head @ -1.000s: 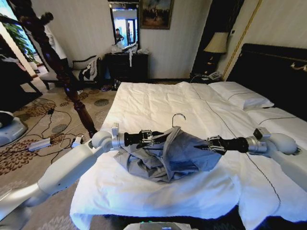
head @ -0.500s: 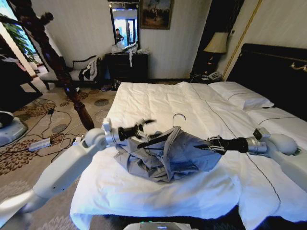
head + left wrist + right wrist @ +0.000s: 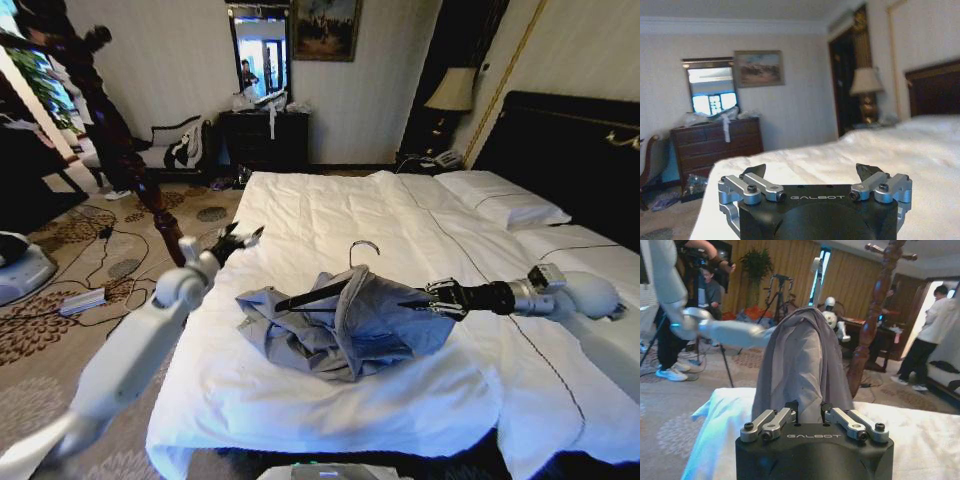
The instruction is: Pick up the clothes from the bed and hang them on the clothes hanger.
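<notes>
Coat stand (image 3: 110,130) beyond bed (image 3: 300,400); clothes (image 3: 350,325) between.

Your right pincer (image 3: 808,412): matt black body, brushed-metal finger links with dark screws, closed on the clothes (image 3: 345,325), a soft, wrinkled grey-blue cloth. At 12 o'clock of the garment, you see a thin glossy metal hook (image 3: 364,247). The bed (image 3: 330,215): white creased sheets with thin dark piping. Your left pincer (image 3: 812,175): same matt black and metal finish, fingers spread. The clothes hanger (image 3: 115,135): dark turned wood, polished and glossy.
</notes>
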`<state>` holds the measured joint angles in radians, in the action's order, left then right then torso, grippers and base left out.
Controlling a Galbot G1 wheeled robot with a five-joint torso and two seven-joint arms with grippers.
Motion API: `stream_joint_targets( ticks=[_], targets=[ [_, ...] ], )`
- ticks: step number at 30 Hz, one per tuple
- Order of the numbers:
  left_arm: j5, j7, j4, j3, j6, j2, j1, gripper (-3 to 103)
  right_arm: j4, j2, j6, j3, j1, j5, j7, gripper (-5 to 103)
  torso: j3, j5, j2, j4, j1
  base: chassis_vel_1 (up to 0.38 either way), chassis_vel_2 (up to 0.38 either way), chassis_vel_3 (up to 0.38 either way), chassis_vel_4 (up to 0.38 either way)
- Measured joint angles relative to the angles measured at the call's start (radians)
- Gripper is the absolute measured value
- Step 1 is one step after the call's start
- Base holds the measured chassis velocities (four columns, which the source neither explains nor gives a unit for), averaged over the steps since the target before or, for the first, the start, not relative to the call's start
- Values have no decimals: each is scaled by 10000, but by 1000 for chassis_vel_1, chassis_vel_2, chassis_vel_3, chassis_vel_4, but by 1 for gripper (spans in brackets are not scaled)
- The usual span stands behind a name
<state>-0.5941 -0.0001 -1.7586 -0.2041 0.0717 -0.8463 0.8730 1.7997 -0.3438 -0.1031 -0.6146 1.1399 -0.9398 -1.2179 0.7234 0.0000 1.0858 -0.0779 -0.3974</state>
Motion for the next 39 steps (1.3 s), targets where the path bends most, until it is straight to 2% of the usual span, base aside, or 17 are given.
stream_joint_targets(
  ticks=[2,3,7,17,19,22,24,27,30,38,39],
  targets=[
    [133,186,-412,-67,-453,-38,1286,100,93,17,-19,-2,-29,-211,327,18,1,-2,1,9,3,0,0,0,0],
    [133,186,-412,-67,-453,-38,1286,100,93,17,-19,-2,-29,-211,327,18,1,-2,1,9,3,0,0,0,0],
    [68,548,-795,247,-1303,-397,2782,100,370,114,20,129,-41,-861,972,18,-1,-2,3,0,3,0,0,0,0],
    [-111,901,-1963,495,-1445,-634,4298,100,579,90,62,202,-2,-1027,1239,18,-1,3,3,1,3,0,0,0,0],
    [-196,937,-2036,517,-1445,-635,4430,100,579,90,62,184,-12,-1033,1240,18,0,3,2,1,3,0,0,0,0],
    [-1078,968,-2216,704,-1315,-780,4765,100,581,89,62,116,-25,-1067,1240,18,0,2,3,2,3,0,0,0,0],
    [-1283,952,-2225,750,-1265,-834,4770,100,584,89,61,96,-23,-1073,1234,18,-1,2,3,2,3,0,0,0,0],
    [-2198,802,-2202,974,-908,-1138,4637,100,614,119,55,47,-23,-1117,1191,18,0,2,1,1,2,0,0,0,0],
    [-2598,751,-2073,1150,-684,-1346,4433,100,663,155,55,42,-40,-1162,1187,18,0,1,0,0,1,0,0,0,0],
    [-2773,882,-1600,1609,-291,-1768,3890,102,776,210,63,42,-53,-1265,1187,18,1,2,0,1,1,0,0,0,0],
    [-2748,952,-1436,1740,-230,-1878,3719,100,790,224,69,51,-67,-1286,1186,18,1,1,0,1,1,0,0,0,0]
  ],
)
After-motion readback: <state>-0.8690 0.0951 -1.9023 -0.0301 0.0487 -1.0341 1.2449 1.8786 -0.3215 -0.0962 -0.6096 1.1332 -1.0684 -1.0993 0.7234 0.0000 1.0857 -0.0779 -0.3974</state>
